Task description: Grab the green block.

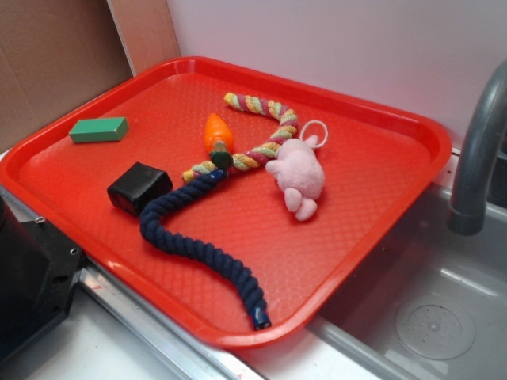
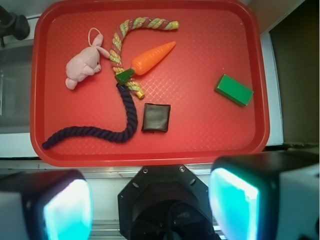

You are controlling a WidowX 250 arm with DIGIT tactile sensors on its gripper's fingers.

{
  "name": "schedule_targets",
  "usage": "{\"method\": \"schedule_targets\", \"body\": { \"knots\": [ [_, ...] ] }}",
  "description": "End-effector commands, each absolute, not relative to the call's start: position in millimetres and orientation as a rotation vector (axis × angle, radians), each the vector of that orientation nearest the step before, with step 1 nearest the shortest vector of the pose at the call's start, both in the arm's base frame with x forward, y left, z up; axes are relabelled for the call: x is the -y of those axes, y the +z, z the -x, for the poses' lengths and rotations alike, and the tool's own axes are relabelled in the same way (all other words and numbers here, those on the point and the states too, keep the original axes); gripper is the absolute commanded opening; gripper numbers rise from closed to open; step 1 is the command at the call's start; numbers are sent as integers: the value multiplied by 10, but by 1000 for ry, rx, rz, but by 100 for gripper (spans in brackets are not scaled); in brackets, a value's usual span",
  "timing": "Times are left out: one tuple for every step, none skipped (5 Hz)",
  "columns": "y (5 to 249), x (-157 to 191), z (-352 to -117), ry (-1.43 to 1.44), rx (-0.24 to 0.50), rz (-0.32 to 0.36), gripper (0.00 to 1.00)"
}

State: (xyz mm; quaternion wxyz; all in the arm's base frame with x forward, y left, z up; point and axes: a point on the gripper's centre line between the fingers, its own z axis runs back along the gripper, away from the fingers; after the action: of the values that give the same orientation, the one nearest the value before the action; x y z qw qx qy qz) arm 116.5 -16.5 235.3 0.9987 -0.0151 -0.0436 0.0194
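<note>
Showing only in the wrist view, the tool [image 2: 150,205] hangs spread, well apart from the green block [image 2: 233,90].

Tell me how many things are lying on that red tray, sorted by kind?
Ropes: 2, the navy rope and the multicoloured rope
Blocks: 2, the green block and the black box
Toy vegetables: 1, the orange carrot
Plush toys: 1, the pink plush
Total: 6, all on the red tray
</note>
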Motion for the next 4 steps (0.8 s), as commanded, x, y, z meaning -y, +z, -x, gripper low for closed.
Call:
{"method": "schedule_targets", "body": {
  "knots": [
    [2353,165,-1165,39,87,30,100],
    [1869,-332,-1319,-52,131,-73,100],
    [1633,-668,-1430,-181,184,-123,100],
    [1448,-941,-1486,-286,183,-155,100]
  ]
}}
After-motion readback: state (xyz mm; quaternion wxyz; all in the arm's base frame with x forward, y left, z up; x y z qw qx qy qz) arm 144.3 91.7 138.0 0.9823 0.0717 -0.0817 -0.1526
